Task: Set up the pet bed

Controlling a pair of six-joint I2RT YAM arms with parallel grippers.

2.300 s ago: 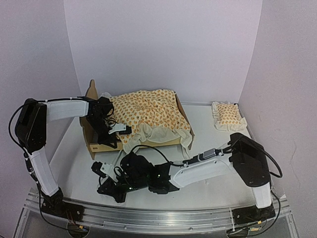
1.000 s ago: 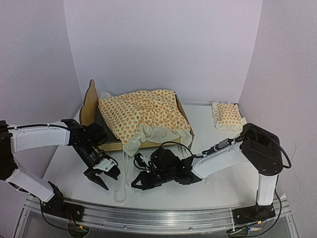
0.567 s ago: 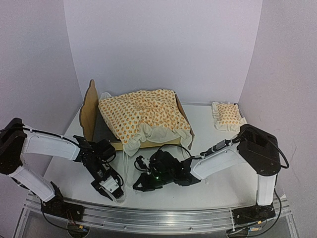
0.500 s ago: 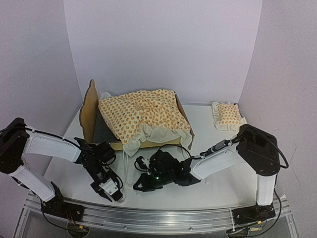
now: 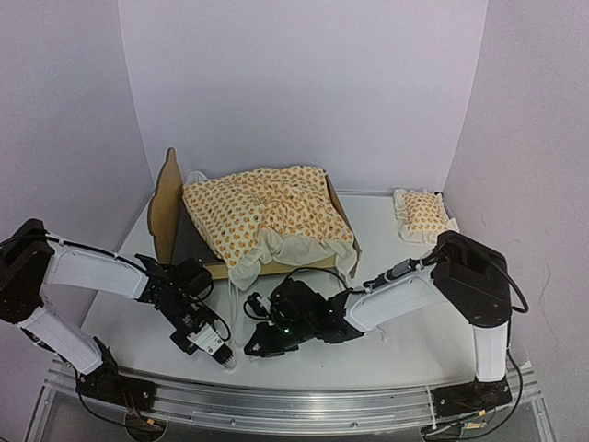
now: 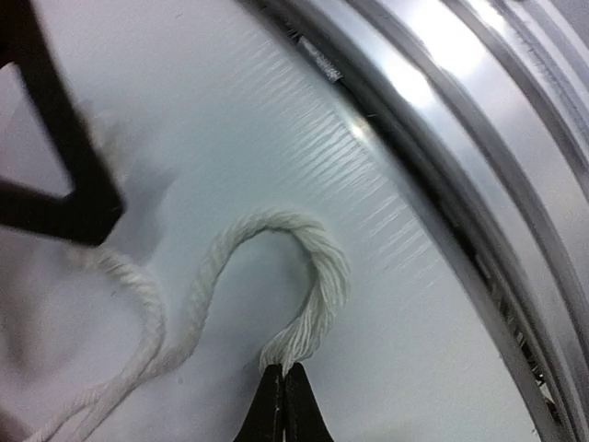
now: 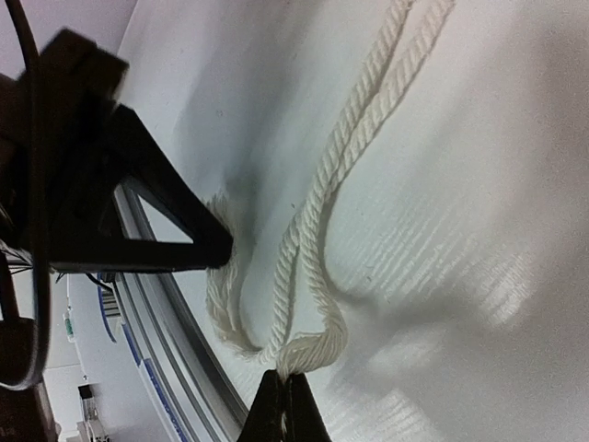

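The orange-patterned white-ruffled cushion [image 5: 262,212] is covering most of the light plywood pet bed [image 5: 166,198], hiding much of its dark base. The white twisted rope [image 6: 317,276] is running off the left wrist view's lower left corner and off the right wrist view's top edge. The bottom edges of those views are cropping the left hand [image 6: 282,370] and the right hand [image 7: 282,376] down to their black fingertips.

The white table [image 5: 405,354] bears the pet bed [image 5: 167,198]; a small orange-patterned pillow [image 5: 421,215] lies right of the bed, and a looped white rope [image 6: 317,276] lies in front of it
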